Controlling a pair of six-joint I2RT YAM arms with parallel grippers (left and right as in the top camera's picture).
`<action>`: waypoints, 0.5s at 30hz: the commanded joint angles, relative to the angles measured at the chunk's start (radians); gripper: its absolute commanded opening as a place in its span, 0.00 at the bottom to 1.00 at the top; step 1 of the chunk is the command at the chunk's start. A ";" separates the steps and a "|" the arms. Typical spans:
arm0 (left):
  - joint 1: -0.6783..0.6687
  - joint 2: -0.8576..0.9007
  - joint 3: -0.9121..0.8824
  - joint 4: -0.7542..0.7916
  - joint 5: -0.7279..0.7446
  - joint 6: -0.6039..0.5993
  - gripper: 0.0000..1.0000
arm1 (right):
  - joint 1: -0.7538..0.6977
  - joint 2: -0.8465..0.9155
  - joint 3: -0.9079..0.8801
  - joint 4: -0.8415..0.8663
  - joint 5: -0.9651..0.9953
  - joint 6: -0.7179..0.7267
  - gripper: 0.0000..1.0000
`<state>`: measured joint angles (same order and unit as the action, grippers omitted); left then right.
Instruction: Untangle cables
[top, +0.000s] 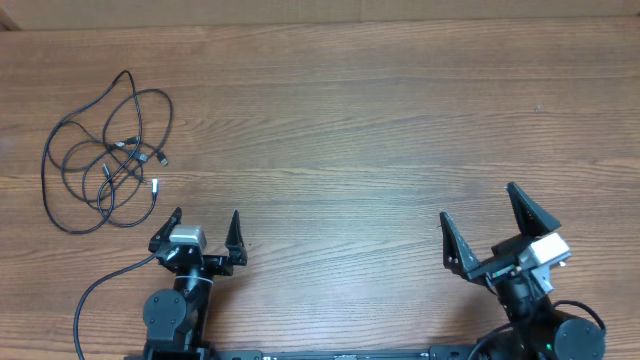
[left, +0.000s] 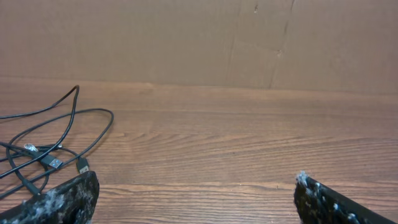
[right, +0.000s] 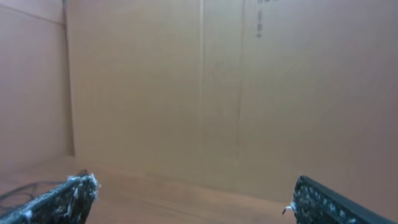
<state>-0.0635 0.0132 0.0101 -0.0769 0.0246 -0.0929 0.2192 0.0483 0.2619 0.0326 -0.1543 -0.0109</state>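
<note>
While the cables (top: 118, 146) lie tangled, cardboard (left: 186, 37) backs the table (top: 350, 120).

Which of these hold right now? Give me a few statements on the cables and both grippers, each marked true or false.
1. The cables lie in one tangled heap on the left side of the table. True.
2. The left gripper is shut on a cable. False: its jaws stand open with nothing between them.
3. The right gripper is open and well apart from the cables. True.
4. The cables lie closer to the right gripper than to the left one. False: the heap sits just ahead and to the left of the left gripper, across the table from the right one.
</note>
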 joint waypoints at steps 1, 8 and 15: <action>0.006 -0.008 -0.005 0.000 -0.006 0.027 1.00 | -0.026 -0.017 -0.092 0.076 -0.013 -0.024 1.00; 0.006 -0.008 -0.005 0.000 -0.006 0.027 1.00 | -0.026 -0.046 -0.235 0.204 -0.016 -0.024 1.00; 0.006 -0.008 -0.005 0.000 -0.006 0.027 1.00 | -0.093 -0.045 -0.254 0.053 -0.022 -0.021 1.00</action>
<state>-0.0635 0.0132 0.0101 -0.0765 0.0246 -0.0929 0.1543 0.0139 0.0181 0.1459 -0.1772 -0.0269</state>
